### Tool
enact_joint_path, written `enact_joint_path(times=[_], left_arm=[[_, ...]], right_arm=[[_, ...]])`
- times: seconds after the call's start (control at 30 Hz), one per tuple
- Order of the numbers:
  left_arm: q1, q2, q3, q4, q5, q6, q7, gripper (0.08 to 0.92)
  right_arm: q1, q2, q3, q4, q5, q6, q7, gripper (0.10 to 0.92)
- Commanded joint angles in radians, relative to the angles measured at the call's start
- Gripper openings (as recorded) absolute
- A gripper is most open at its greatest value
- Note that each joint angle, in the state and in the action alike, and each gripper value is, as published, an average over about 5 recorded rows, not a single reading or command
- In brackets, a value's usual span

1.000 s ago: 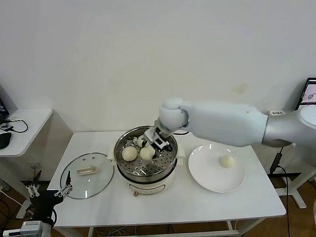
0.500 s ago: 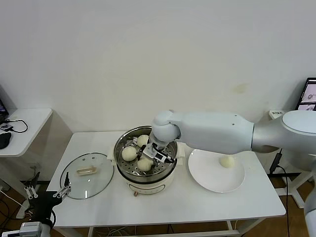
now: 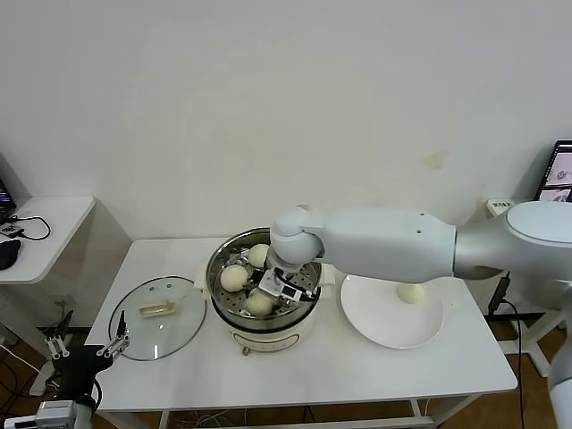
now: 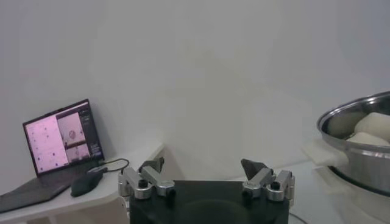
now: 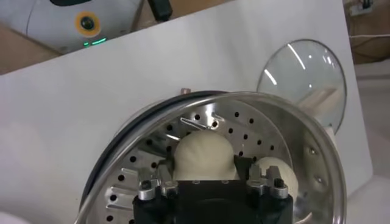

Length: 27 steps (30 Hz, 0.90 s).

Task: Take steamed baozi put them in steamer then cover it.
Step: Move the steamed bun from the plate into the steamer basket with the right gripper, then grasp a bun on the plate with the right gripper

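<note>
The steamer (image 3: 216,268) stands mid-table with three steamed baozi on its perforated tray: one at the left (image 3: 234,278), one at the back (image 3: 258,255), one at the front (image 3: 259,304). My right gripper (image 3: 273,290) reaches into the pot. In the right wrist view that front baozi (image 5: 204,151) rests on the tray between the spread fingers of the right gripper (image 5: 204,171), which is open; a second baozi (image 5: 279,173) lies beside it. One more baozi (image 3: 410,292) sits on the white plate (image 3: 384,326). The cover (image 3: 158,317) lies flat to the steamer's left. My left gripper (image 3: 88,345) is parked well above table height, open.
A side desk (image 3: 45,223) with a laptop (image 4: 61,137) and mouse (image 4: 88,181) stands at the far left. The steamer's rim (image 4: 356,115) shows beside the idle left gripper (image 4: 204,165). The wall is close behind the table.
My right gripper came down into the steamer with a baozi, carried it toward the front of the tray and spread its fingers. The left arm has not moved.
</note>
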Motion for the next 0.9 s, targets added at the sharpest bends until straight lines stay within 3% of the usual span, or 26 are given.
enact_joint_path(times=[0.03,0.37,0.67,0.9], left_arm=[[0.0,0.001,0.001,-0.001,0.0,0.0,0.0,0.823],[-0.007,0.017,0.001,0.003,0.01,0.0,0.0,0.823],[-0.02,0.043,0.02,0.001,0.011,0.002,0.0,0.823],[-0.032,0.063,0.038,0.001,0.012,0.006,0.0,0.823]], right_arm=[[0.016,-0.011,0.0,0.016,0.004,0.012,-0.001,0.8],[0.105,-0.134,0.082,0.009,0.043,-0.064,-0.018,0.823],[0.114,-0.397,0.161,0.041,0.169,-0.327,-0.069,0.823],[0.037,-0.621,0.225,0.038,0.106,-0.371,-0.094,0.823]])
